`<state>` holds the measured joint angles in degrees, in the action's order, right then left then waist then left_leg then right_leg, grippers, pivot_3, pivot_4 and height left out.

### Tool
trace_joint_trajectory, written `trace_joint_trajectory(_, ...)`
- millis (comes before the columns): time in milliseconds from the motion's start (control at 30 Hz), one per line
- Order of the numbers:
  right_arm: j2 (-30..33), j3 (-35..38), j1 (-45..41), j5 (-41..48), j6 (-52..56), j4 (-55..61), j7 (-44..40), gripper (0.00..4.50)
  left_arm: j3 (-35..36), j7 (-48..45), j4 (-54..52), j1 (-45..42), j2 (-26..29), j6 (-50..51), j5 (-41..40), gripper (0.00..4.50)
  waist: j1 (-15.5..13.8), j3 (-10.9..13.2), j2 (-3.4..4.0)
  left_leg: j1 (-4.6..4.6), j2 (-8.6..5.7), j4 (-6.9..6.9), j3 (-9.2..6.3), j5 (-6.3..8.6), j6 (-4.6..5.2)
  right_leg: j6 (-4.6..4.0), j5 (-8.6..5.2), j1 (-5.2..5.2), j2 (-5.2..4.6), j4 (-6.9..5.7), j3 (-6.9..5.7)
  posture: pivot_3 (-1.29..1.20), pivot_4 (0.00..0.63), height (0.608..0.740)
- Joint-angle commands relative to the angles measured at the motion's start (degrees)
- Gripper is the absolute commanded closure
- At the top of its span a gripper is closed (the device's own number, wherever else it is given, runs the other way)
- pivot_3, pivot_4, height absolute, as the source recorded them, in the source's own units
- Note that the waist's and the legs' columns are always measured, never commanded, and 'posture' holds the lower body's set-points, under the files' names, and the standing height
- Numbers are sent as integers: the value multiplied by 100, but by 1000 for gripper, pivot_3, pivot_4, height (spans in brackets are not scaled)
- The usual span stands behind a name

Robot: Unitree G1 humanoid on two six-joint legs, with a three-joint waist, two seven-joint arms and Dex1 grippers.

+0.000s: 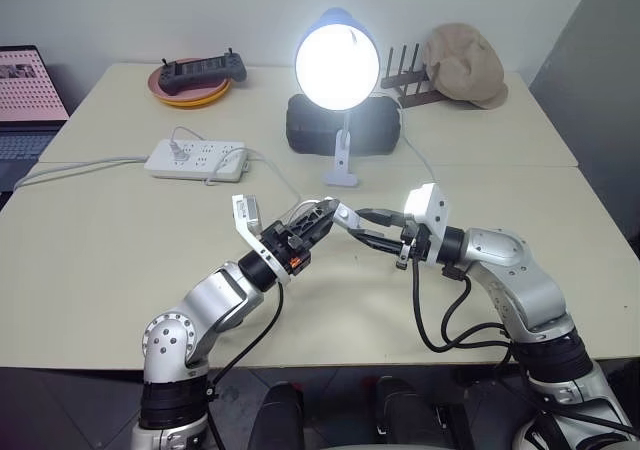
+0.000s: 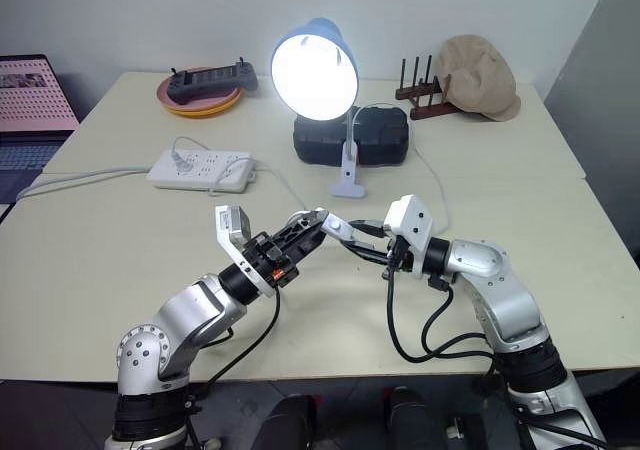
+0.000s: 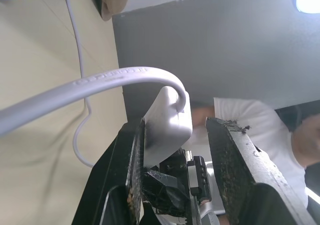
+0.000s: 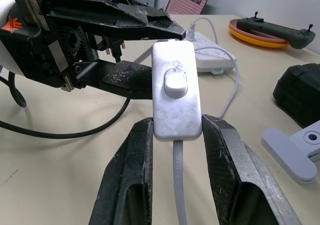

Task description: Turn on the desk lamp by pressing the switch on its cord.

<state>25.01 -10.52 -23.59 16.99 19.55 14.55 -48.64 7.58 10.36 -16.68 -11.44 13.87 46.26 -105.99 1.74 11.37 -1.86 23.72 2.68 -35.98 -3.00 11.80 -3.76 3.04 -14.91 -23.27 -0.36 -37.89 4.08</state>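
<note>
Laptop (image 1: 25,100) cut by frame edge; blurred person (image 3: 260,130), perhaps seated.

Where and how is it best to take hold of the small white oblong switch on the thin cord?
Grip the small white oblong switch by its two long flat sides, coming from the cord end as the right gripper does; that leaves the rocker button on its face free.

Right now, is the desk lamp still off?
No, the desk lamp's bulb glows bright white, while the right gripper clamps the switch on its cord.
</note>
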Motion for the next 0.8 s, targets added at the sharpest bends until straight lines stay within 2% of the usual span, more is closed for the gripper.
trace_joint_trajectory(33, 49, 45, 3, 14, -11, 60, -4, 3423, -120, -250, -330, -17, 176, 118, -148, 2519, 0, 0, 0, 0, 0, 0, 0, 0, 0, 0, 0, 0, 0, 0, 0, 0, 150, 740)
trace_joint_trajectory(233, -44, 259, -242, 160, 148, -148, 125, 3423, -182, -509, -495, 290, 685, 323, -54, 2519, 7, 0, 1, 1, 0, 2, 1, 0, -1, 0, 0, -2, 0, 2, 1, 0, 150, 740)
trace_joint_trajectory(367, -41, 293, -447, 139, 77, -458, 58, 3423, 14, -666, -626, 383, 1014, 325, -410, 1921, 8, 1, 1, 2, 1, 1, 1, 0, 0, -6, -3, -4, 0, 3, 1, 0, 150, 740)
trace_joint_trajectory(500, -53, 196, -615, -84, -91, -994, 42, 3423, 133, -908, -920, 478, 1628, 518, -351, 1237, 9, 1, 1, 2, 2, 1, 0, 0, 0, -18, -10, -5, 0, 2, 0, 0, 150, 740)
trace_joint_trajectory(567, 27, 24, -738, -430, -279, -1484, 58, 3423, 249, -1428, -1121, 382, 2280, 764, 316, 836, 10, 1, 1, 3, 2, 2, 1, 0, 0, -23, -13, -5, 0, 5, 1, 0, 150, 740)
trace_joint_trajectory(700, 17, -198, -1081, -964, -552, -2495, 175, 3423, 135, -3084, -1439, 23, 3894, 536, 2747, 110, 12, 8, 5, 7, 1, 4, 6, 0, -1, -28, -15, -18, 2, 3, 2, 0, 150, 740)
trace_joint_trajectory(800, -76, -348, -1438, -1282, -675, -3237, 232, 3423, -244, -4147, -1372, -162, 4598, -177, 4388, 8, 17, 12, 11, 13, 0, 10, 17, 1, -2, -29, -15, -25, -2, 12, 7, 0, 150, 740)
